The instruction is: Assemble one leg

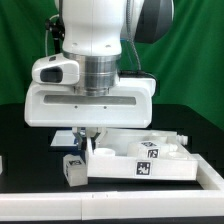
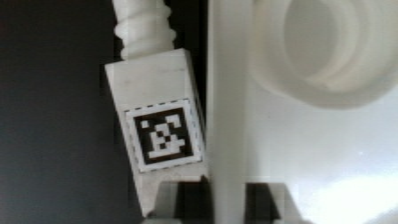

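- Gripper (image 1: 86,143) is low over the end of the flat white panel (image 1: 140,160) on the exterior view's left.
- Wrist view: fingers (image 2: 173,200) are narrow, with the panel's edge (image 2: 231,110) between them. They clamp it.
- Leg (image 2: 160,130) lies on the black tabletop (image 1: 30,175) just beside that panel edge, toward the table edge nearest the exterior camera, outside the fingers.

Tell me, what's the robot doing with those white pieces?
The robot's gripper is down at the corner of the big white panel on the black table. A small tagged leg lies loose beside the panel's edge. In the wrist view that edge runs between the fingers, and they are squeezing it.
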You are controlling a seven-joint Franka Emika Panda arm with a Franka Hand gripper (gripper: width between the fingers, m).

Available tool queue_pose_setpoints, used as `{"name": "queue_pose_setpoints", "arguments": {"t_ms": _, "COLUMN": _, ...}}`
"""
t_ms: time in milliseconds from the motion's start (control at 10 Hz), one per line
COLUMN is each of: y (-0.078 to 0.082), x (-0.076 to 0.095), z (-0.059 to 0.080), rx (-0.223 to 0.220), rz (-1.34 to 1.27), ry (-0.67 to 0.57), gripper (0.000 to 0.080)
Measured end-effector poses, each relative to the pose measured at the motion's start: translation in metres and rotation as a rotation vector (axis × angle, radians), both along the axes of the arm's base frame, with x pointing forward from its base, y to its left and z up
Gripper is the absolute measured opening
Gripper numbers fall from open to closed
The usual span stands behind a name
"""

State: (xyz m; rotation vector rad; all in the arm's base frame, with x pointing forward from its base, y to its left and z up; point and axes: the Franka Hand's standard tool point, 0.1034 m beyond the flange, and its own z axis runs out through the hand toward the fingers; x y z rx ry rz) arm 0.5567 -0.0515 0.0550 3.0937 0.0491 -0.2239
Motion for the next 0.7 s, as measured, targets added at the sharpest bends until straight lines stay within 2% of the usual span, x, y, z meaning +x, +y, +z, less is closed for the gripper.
{"name": "queue_pose_setpoints", "arguments": {"t_ms": 100, "y": 0.001, "x": -0.001, "z": -0.001, "rx": -0.001, "rz": -0.009, "ry": 0.003, "gripper": 0.0055}}
{"name": "queue_pose_setpoints", "arguments": {"t_ms": 300, "y": 0.018, "x": -0.008, "z": -0.015, "rx": -0.011, "rz": -0.052, "ry": 0.023, "gripper": 0.0055}}
{"name": "queue_pose_setpoints", "arguments": {"t_ms": 500, "y": 0.032, "x": -0.002, "z": -0.027, "rx": -0.021, "rz": -0.059, "ry": 0.029, "gripper": 0.0055}}
{"name": "queue_pose_setpoints", "arguments": {"t_ms": 700, "y": 0.032, "x": -0.001, "z": -0.033, "rx": -0.029, "rz": -0.057, "ry": 0.028, "gripper": 0.0055}}
